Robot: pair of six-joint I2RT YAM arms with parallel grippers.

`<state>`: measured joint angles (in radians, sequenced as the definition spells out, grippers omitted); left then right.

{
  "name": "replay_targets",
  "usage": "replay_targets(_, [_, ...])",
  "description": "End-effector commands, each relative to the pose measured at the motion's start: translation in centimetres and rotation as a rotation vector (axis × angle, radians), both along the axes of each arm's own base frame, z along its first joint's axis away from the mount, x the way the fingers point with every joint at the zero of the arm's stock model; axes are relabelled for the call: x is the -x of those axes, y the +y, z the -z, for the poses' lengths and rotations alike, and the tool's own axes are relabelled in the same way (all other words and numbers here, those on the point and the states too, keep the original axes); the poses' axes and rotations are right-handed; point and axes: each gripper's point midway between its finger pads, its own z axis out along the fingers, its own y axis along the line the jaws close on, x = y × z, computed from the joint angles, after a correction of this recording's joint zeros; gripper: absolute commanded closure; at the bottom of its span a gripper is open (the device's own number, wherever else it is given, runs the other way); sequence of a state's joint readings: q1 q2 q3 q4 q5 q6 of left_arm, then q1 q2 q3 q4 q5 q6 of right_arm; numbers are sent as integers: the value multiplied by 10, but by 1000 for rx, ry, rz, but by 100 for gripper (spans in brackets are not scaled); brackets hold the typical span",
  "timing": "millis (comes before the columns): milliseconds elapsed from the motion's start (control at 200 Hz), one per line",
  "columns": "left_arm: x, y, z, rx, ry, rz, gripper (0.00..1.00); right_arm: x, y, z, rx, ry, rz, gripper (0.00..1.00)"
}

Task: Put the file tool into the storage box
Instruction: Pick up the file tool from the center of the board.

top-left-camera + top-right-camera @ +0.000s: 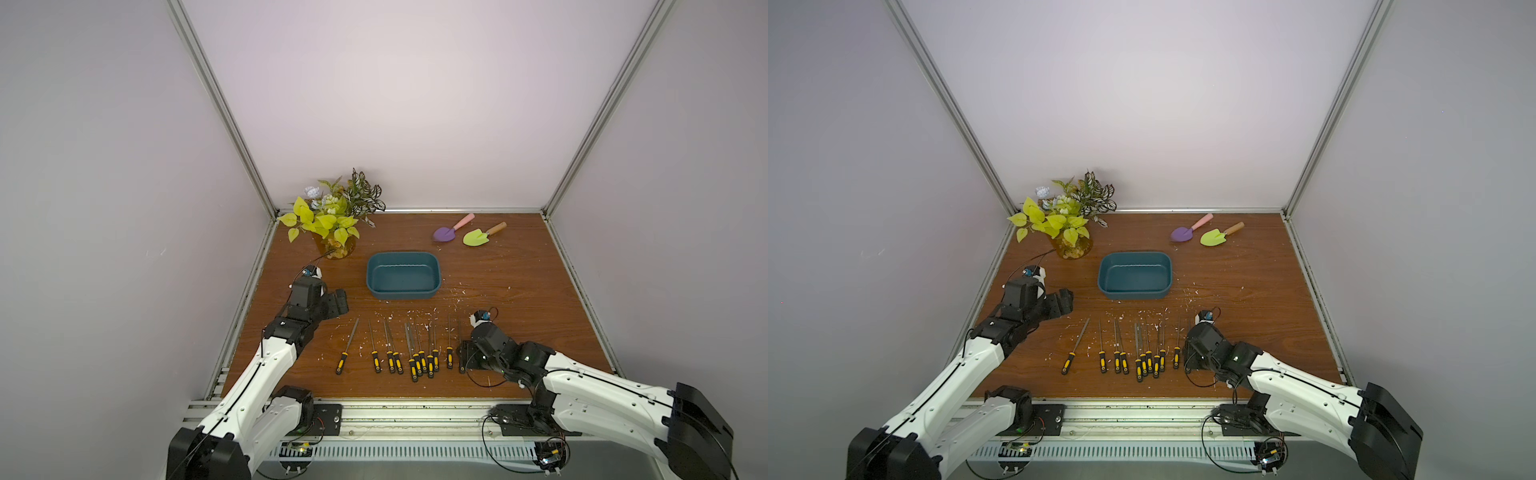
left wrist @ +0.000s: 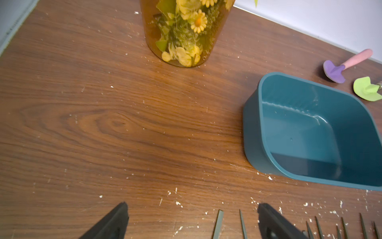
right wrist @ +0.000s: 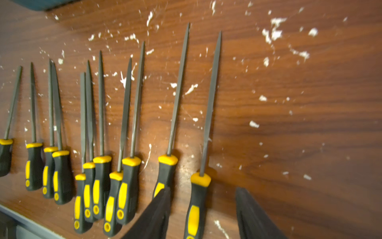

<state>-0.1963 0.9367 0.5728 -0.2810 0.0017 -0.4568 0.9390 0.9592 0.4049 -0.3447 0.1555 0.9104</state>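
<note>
Target file: you are after the file at the right end of the row (image 3: 205, 144). It lies flat on the desk (image 3: 310, 124) and has not been lifted.
Right fingers: your right fingers (image 3: 252, 215) stand apart, one on each side of its yellow-and-black handle. A gap shows on both sides, wider on the outer one, so nothing is gripped.
Left fingers: your left fingers (image 2: 111, 223) are spread with nothing between them, hovering over bare desk beyond the row's left end.
Long axis: the file runs away from you, handle toward the robot's base and tip toward the far side. Your fingers cross the handle, so they would close squarely on it.
Neighbour: the next file (image 3: 175, 115) lies just beside the inner finger, which covers its handle end. I cannot tell whether they touch; watch that it isn't dragged along.
Storage box: the storage box (image 1: 401, 294) sits empty past the file tips, ahead and toward the middle of the desk.
Nearer arm: the right arm is on the file already, and the box lies about midway between your arms.
Coming move: the box's long side runs across, square to the file. You will likely need to turn the file to lay it flat inside.
</note>
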Motion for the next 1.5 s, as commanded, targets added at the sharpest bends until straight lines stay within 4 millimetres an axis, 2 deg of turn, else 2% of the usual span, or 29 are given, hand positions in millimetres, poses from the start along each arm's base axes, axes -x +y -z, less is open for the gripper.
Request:
replay_targets(0, [-4,-11,-8,31,-21,37,1,1,-2,4,33,15,29,44])
replay_targets(200, [-4,-17,-9,40,-25,57,1,1,3,9,83,31,7,46])
replay_targets(535, [-1,-31,-6,38,-18,102,1,2,-6,11,214,38,-9,53])
replay_targets(786, [-1,-31,-8,36,-22,104,1,4,-2,18,280,67,-38,56])
replay_targets(961, [-1,-32,-8,35,-22,109,1,3,-1,21,316,76,-51,65])
replay_targets(1101, [-1,-34,-8,37,-23,114,1,3,-1,21,326,73,-64,80])
replay_targets(1181, [-1,-35,-9,40,-25,119,1,2,-4,18,329,60,-59,88])
replay_targets(1296, [0,-39,-11,52,-31,136,1,-2,-10,7,331,23,-48,93])
replay_targets(1491, [4,-63,-20,104,-61,237,1,-18,-2,-27,236,-96,-44,99])
